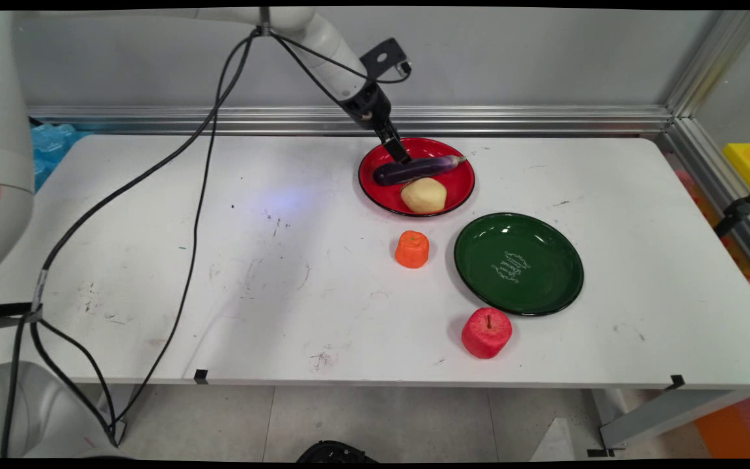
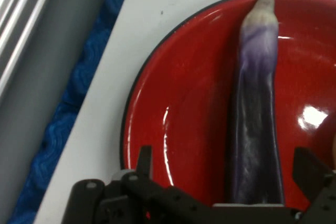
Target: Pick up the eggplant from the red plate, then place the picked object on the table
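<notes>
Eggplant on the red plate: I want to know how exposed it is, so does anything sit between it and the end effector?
Nothing visible does. The end effector is right at the eggplant on the red plate; the potato lies on the eggplant's near side.

Arm reaching down-right, tool (image 1: 402, 155) fingers spread wide

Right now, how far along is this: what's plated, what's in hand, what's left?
On the red plate: eggplant and potato. In hand: nothing gripped; the jaws stand open astride the eggplant. Left on the table: orange toy, apple; the green plate holds nothing.
</notes>
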{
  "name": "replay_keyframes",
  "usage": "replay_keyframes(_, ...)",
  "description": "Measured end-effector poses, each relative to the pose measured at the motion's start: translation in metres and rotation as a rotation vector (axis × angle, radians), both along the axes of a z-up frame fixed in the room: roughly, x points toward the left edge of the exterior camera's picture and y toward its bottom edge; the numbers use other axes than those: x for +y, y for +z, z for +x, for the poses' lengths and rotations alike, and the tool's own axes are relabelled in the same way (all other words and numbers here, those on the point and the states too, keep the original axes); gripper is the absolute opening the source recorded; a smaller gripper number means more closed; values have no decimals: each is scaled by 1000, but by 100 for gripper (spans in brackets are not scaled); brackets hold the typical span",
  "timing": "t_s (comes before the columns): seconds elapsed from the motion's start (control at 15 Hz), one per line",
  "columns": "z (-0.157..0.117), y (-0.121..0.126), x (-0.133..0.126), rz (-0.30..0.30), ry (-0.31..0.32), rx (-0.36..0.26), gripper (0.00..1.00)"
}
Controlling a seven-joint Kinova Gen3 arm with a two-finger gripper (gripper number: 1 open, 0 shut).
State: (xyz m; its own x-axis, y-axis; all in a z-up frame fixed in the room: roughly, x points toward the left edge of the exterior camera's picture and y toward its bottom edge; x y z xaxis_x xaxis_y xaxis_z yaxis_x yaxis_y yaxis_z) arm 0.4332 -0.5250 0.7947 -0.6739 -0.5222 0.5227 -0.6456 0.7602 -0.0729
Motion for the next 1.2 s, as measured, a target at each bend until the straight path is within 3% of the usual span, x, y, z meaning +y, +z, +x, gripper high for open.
replay_keyframes(0.6, -15, -30, -13, 51, -47, -26, 100)
replay_keyframes(0.67, -16, -31, -13, 54, -49, -27, 0)
replay_keyframes(0.93, -18, -33, -12, 60, -67, -38, 0)
replay_keyframes(1.2, -16, -19, -10, 40, -83, -54, 0)
